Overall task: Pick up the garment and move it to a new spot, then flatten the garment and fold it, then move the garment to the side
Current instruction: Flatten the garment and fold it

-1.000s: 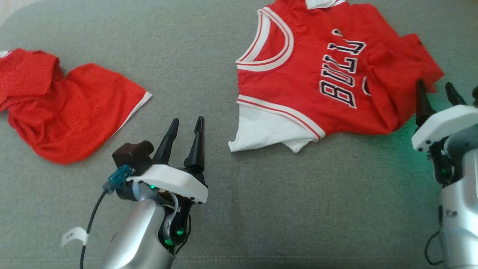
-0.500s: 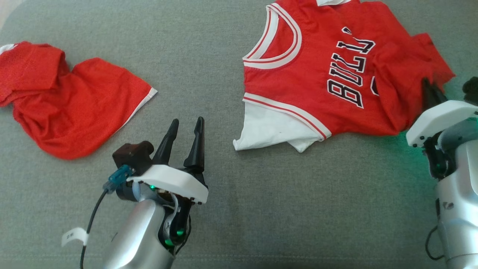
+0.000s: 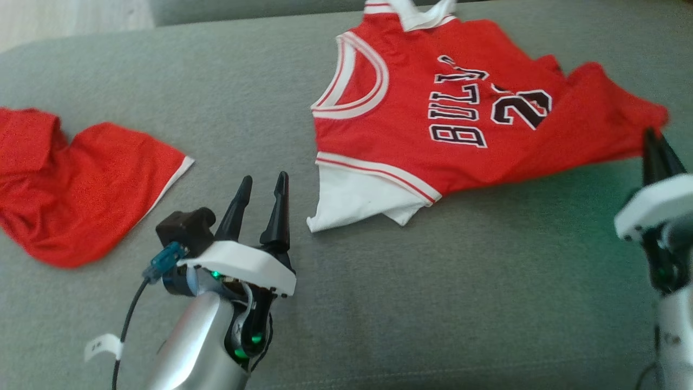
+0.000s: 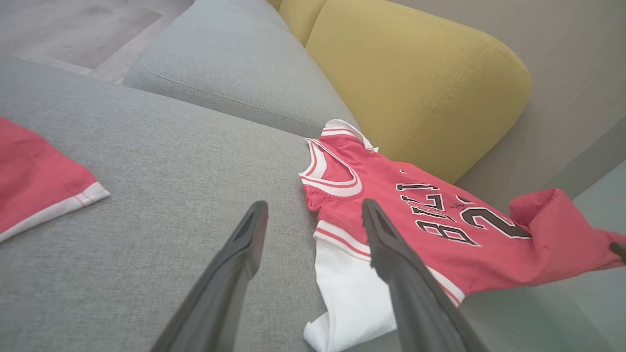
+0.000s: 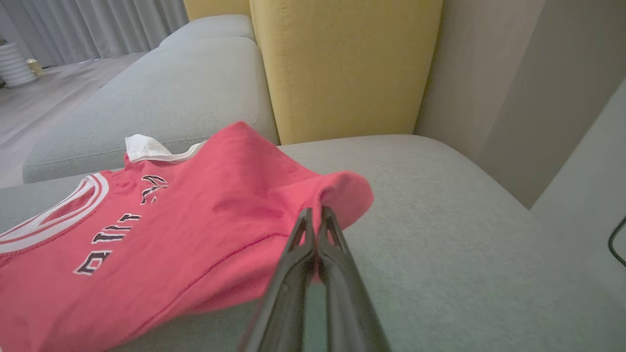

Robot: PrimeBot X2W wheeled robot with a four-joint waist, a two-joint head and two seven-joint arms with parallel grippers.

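Nearest, at lower left in the head view: left gripper (image 3: 264, 177), fingers spread wide, nothing between them, hovering over the bare grey sofa seat (image 3: 433, 303). At the right edge: right gripper (image 3: 652, 138), fingers pressed together on a pinch of red cloth from the red jersey (image 3: 433, 108). Seen plainly from the right wrist, with that corner raised a little off the seat and the rest draped down onto it. Probably the hem corner, though too bunched there to say for certain. Just ahead and to the right of the left gripper, the jersey's white sleeve (image 3: 352, 200), close but not touched. Lies across the seat with its long axis running left to right: round neck opening toward the robot's left, pinched end toward its right, lettering sideways between. So, for the carry to a new spot, held at one end by the right arm, with the left arm nearer the other, white end. Well apart at far left, a second red garment (image 3: 81, 184). Beyond, a yellow back cushion (image 4: 415, 73).
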